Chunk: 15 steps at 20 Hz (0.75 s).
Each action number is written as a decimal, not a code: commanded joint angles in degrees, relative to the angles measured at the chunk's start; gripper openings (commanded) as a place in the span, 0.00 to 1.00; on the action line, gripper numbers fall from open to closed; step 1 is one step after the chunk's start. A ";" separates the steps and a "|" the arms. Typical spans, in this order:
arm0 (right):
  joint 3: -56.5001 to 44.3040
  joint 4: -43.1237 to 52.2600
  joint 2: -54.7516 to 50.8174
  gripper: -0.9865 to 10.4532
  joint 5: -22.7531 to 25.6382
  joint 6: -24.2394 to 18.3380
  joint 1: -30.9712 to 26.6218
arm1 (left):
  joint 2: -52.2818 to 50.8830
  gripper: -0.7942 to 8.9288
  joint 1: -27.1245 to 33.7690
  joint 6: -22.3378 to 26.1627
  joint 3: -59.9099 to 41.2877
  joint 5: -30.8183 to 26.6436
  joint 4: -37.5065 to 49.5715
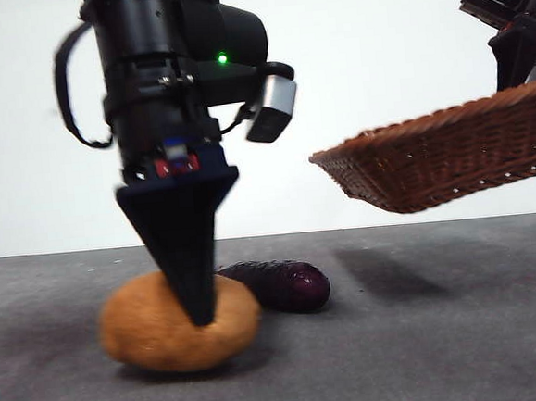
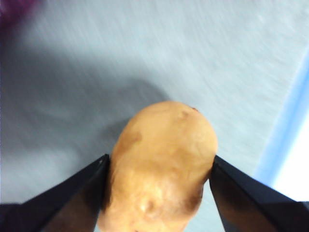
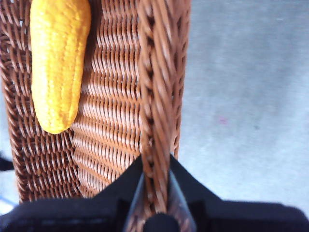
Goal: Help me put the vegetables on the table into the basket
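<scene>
One corn cob (image 3: 59,63) lies in the basket (image 1: 432,155), held aloft by the right gripper (image 3: 155,193). Left gripper (image 2: 159,169) clamps the potato (image 1: 176,324) on the table (image 1: 427,337); next, lift it. Eggplant (image 1: 279,285) remains.

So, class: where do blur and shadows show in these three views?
Left wrist view: the table is smeared, the potato fairly sharp. Front view: the lifted basket casts a soft shadow. Right wrist view: the right pincer at the rim is out of focus.
</scene>
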 commanded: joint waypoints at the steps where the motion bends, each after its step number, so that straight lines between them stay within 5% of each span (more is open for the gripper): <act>1: 0.15 -0.02 -0.44 0.07 -0.68 -0.31 0.04 | -0.63 0.07 0.11 -8.61 0.59 3.15 -4.66; 9: 0.15 -0.66 -0.44 0.07 0.31 0.04 1.68 | -13.77 0.07 -1.20 -17.77 0.59 11.78 1.92; 15: 0.15 0.39 -0.44 0.07 4.94 2.69 8.26 | -23.52 0.07 -1.84 -31.17 0.59 10.75 23.56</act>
